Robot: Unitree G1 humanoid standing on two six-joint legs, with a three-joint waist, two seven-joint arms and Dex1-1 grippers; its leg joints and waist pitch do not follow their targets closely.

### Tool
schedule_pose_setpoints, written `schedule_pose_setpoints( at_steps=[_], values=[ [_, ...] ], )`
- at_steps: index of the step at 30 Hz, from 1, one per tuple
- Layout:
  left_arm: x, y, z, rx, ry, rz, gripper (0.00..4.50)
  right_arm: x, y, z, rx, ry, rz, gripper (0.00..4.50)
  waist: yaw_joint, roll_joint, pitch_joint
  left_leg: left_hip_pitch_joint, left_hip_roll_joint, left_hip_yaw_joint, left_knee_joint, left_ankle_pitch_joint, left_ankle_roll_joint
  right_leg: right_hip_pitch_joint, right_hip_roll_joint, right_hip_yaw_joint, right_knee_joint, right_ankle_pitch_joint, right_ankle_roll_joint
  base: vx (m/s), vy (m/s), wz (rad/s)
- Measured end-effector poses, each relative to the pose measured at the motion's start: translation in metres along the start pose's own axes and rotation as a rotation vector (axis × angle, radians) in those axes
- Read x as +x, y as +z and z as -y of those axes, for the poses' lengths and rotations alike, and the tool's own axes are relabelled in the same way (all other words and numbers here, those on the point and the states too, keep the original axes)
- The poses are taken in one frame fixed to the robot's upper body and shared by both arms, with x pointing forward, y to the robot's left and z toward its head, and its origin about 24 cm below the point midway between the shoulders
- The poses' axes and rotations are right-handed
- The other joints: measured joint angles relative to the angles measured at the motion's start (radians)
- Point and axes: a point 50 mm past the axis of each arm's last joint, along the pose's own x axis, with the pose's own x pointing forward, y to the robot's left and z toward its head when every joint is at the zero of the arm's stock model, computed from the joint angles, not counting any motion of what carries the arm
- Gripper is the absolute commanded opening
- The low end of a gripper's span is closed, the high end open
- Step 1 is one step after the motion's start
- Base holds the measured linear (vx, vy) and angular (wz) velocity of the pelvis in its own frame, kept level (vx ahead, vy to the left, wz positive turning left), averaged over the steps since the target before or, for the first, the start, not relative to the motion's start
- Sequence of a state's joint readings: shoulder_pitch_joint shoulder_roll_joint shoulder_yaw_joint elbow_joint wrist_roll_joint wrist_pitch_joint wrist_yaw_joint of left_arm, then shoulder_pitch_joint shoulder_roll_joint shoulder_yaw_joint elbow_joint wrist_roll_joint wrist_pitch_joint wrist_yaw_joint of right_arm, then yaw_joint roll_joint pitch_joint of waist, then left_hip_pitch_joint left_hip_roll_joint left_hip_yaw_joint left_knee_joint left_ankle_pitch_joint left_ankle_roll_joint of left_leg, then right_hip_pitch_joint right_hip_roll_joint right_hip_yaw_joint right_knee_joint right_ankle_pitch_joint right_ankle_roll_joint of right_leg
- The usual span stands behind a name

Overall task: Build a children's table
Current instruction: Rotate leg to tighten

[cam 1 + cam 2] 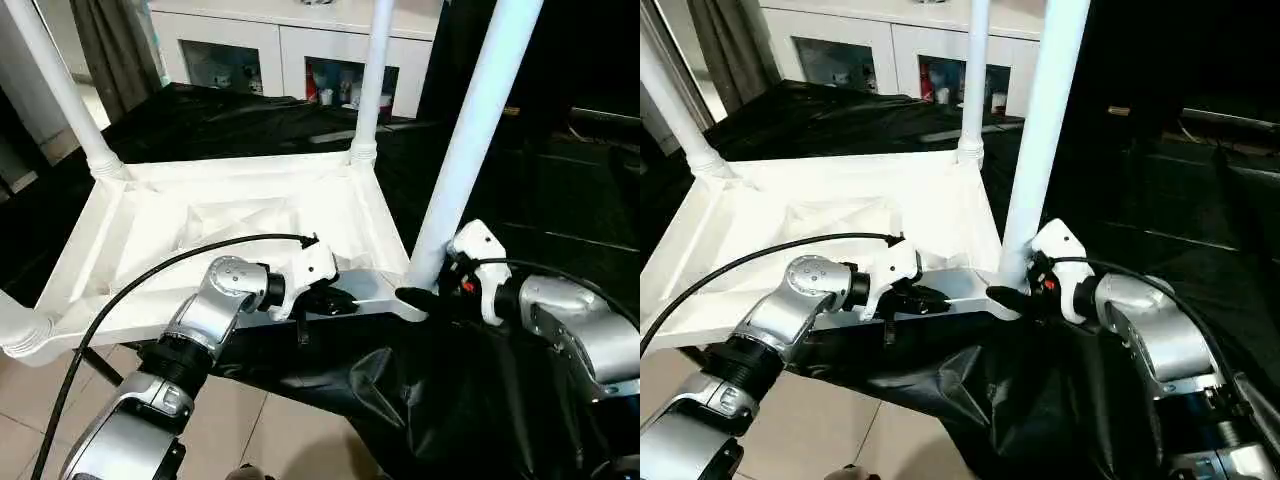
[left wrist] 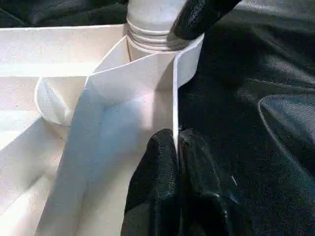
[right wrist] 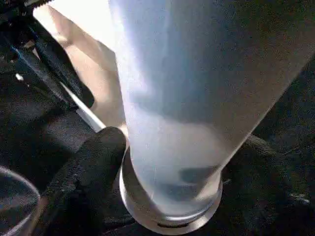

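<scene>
The white tabletop (image 1: pixel 150 230) lies upside down on a black cloth, ribbed underside up. Legs stand upright in its corner sockets: one at the far left (image 1: pixel 60 90), one at the far right (image 1: pixel 375 80) and one at the near right (image 1: pixel 470 140). My left gripper (image 1: pixel 335 300) is shut on the tabletop's near rim, close to the near right corner; in the left wrist view the fingertips (image 2: pixel 162 152) pinch the thin rim wall. My right gripper (image 1: pixel 425 288) is shut on the base of the near right leg (image 3: pixel 187 98), just above its socket collar (image 3: pixel 172 216).
The black cloth (image 1: pixel 420 400) drapes over the support and hangs down in front of me. A white cabinet (image 1: pixel 250 50) with glass doors stands behind. Tiled floor (image 1: pixel 240 420) shows below the near edge. A black cable (image 1: pixel 130 290) loops over my left forearm.
</scene>
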State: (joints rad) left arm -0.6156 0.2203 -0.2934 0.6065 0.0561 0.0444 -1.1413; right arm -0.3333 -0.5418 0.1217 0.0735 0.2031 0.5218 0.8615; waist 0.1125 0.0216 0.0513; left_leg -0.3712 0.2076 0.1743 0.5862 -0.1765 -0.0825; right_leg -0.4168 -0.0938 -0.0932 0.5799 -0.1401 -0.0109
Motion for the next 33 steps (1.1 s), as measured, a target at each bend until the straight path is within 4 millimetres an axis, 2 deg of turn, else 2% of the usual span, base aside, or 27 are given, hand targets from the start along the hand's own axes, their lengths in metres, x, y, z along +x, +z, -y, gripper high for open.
schedule_pose_setpoints(
  at_steps=[5,14,17,19,21,24,31,33],
  values=[
    [0.000,-0.001,0.001,-0.002,-0.002,-0.001,0.00,0.000,-0.001,-0.001,0.000,0.002,-0.002,2.70,0.000,0.000,0.000,0.000,0.000,0.000,0.000,0.000,0.000,0.000,0.000,0.000,0.000,-0.001,0.001,0.000,0.000,0.00],
    [-0.001,-0.003,0.001,-0.010,0.010,-0.005,0.00,0.004,-0.003,-0.005,0.026,-0.014,0.022,2.60,-0.002,0.000,0.000,0.000,0.000,0.000,0.000,0.000,0.000,0.000,0.000,0.000,0.000,-0.003,0.004,0.000,0.000,0.00],
    [0.002,-0.003,-0.003,-0.022,0.075,-0.015,0.00,0.014,-0.006,-0.002,0.102,-0.123,0.074,2.59,-0.012,-0.002,0.001,0.001,0.000,0.000,0.001,0.000,0.000,0.000,0.000,0.000,0.001,-0.002,0.004,0.000,0.000,0.00],
    [0.014,0.001,-0.013,-0.059,0.177,-0.032,0.00,0.035,-0.007,0.002,0.227,-0.293,0.135,2.59,-0.024,-0.004,0.001,0.002,0.000,0.000,0.002,0.000,0.000,0.002,0.000,0.000,0.001,-0.002,0.004,0.000,0.000,0.00],
    [0.032,0.009,-0.018,-0.097,0.259,-0.037,0.00,0.047,-0.001,0.010,0.293,-0.475,0.161,2.54,-0.030,-0.005,0.000,0.002,-0.001,0.000,0.002,0.000,0.000,0.001,0.000,0.001,-0.001,-0.002,0.003,0.000,0.000,0.00],
    [0.045,0.013,-0.020,-0.132,0.323,-0.044,0.00,0.058,0.003,0.011,0.338,-0.576,0.176,2.45,-0.031,-0.007,-0.001,0.006,-0.001,0.000,0.002,0.000,0.000,0.006,0.000,0.001,-0.001,-0.002,0.003,0.000,0.000,0.00],
    [0.054,0.018,-0.026,-0.163,0.421,-0.055,0.00,0.080,0.016,0.013,0.405,-0.711,0.204,2.45,-0.041,-0.006,-0.001,0.005,-0.001,-0.001,0.001,0.000,0.000,0.005,0.000,0.000,-0.002,-0.002,0.003,0.000,0.000,0.00],
    [0.054,0.017,-0.026,-0.159,0.422,-0.053,0.00,0.081,0.016,0.013,0.401,-0.712,0.208,2.78,-0.041,-0.006,-0.001,0.005,-0.001,-0.002,0.001,0.000,0.000,0.005,0.000,-0.001,-0.001,-0.002,0.003,0.000,0.000,0.00]
  ],
)
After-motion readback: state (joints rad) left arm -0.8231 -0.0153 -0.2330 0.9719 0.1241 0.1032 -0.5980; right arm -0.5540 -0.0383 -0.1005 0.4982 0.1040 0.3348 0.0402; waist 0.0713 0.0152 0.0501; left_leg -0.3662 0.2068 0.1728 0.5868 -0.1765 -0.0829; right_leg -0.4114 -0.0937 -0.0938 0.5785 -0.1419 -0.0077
